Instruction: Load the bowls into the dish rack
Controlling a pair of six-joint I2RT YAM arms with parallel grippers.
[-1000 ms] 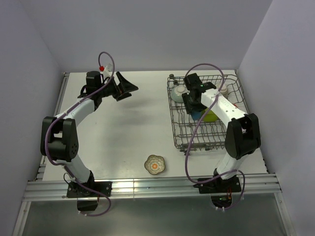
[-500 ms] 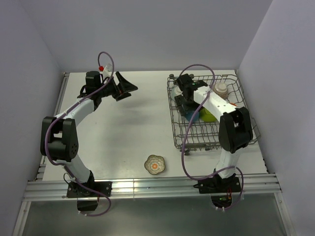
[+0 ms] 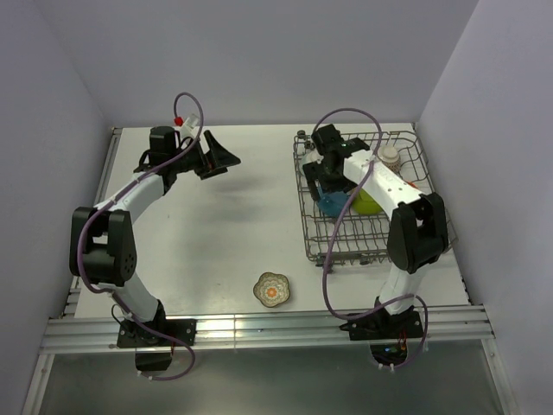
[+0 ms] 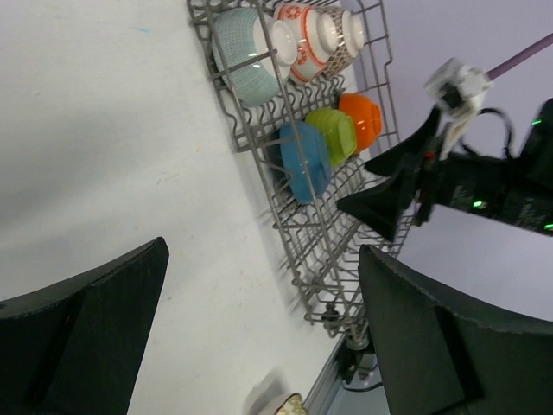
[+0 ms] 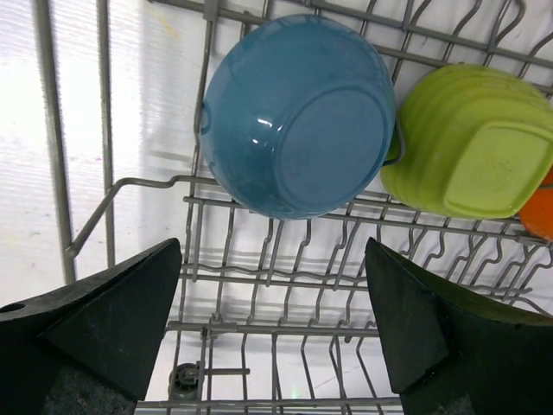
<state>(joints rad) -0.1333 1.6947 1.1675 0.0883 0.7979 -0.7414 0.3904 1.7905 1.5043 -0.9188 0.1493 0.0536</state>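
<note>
Right gripper (image 5: 272, 259): released, jaws spread wide over the dish rack (image 3: 307, 226), nothing between them.
Blue bowl (image 5: 298, 117): in the rack, tipped on edge with its foot toward us, leaning on the tines (image 5: 259, 226); the green bowl (image 5: 471, 143) touches its side and the orange bowl (image 4: 361, 119) stands next along.
Far row: the teal bowl (image 4: 246, 56), orange-white bowl (image 4: 302, 35) and grey patterned bowl (image 4: 346, 30) sit side by side, so we count six loaded.
Floral bowl (image 3: 272, 290): alone on the table (image 3: 233, 225), near the front edge between the two arm bases and well apart from the rack.
Left gripper (image 3: 221, 157): open and empty, hanging above the far left of the table.
Hazard at the rack: we judge the blue bowl only propped – a finger clipping its rim on the way up could roll it off the tines or knock the green one.
Hazard at the table: the last bowl is low and scalloped – we expect an off-centre pinch to skid it toward the front edge.
</note>
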